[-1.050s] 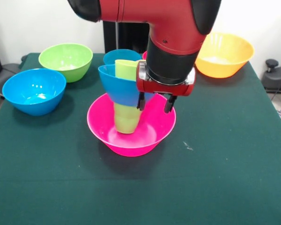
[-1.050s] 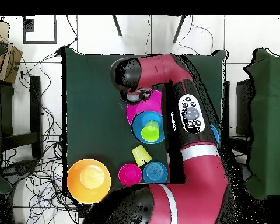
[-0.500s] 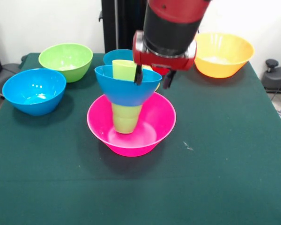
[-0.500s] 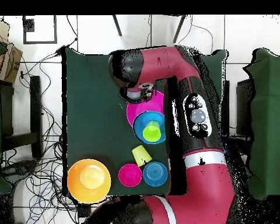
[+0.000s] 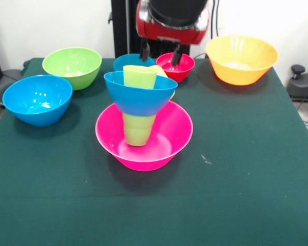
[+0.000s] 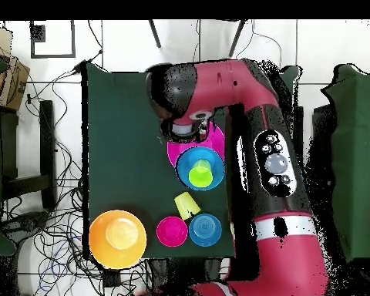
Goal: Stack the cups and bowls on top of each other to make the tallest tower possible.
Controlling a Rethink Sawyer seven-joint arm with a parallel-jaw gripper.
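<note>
Hand [image 5: 160,52] empty, fingers spread, raised above tower [image 5: 140,110]. Below hand: pink bowl [image 5: 177,136], green cup, blue bowl, green cup on top. Left unstacked: red bowl [image 5: 180,64] just behind hand, orange bowl [image 5: 241,59], green bowl [image 5: 72,66], yellow cup [image 6: 186,205].

My gripper [image 5: 159,51] above front side of tower [image 5: 138,110]; two bowls [image 5: 54,84] left of tower, one bowl [image 5: 241,59] behind-right.
</note>
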